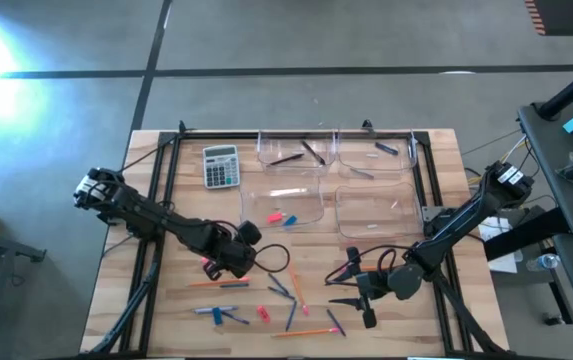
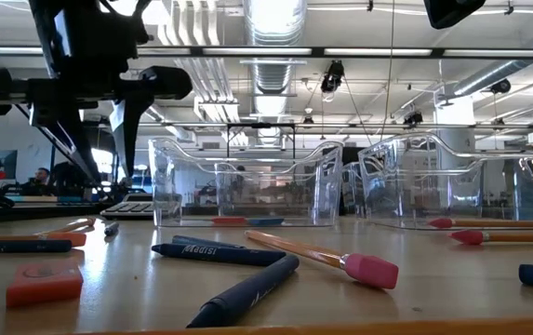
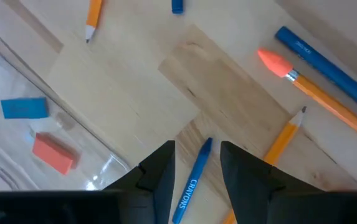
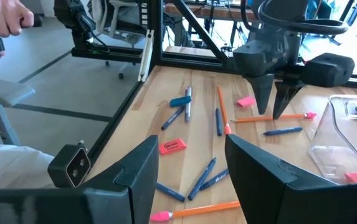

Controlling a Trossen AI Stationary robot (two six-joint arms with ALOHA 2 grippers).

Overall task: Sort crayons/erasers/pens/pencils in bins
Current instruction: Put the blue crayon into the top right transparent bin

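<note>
My left gripper [image 1: 228, 258] hangs open, pointing down, just above the table. Its fingers stand on either side of a blue crayon [image 3: 192, 178] without touching it, beside an orange pencil [image 3: 282, 141]. It also shows in the right wrist view [image 4: 271, 114]. My right gripper [image 1: 354, 290] is open and empty, level, pointing toward the table's left. Pencils [image 1: 301, 332], crayons [image 4: 204, 176] and pink erasers [image 4: 172, 145] lie loose on the near half of the table. Four clear bins stand at the far side. The near-left bin [image 1: 251, 205] holds a pink eraser [image 3: 53, 153] and a blue eraser [image 3: 23, 107].
A grey calculator [image 1: 221, 166] lies left of the bins. The far-left bin [image 1: 266, 150] holds dark sticks. A black frame [image 1: 171, 160] borders the table. A dark cable [image 1: 276, 255] loops between the arms. A person's hand [image 4: 4, 25] shows beyond the table's near side.
</note>
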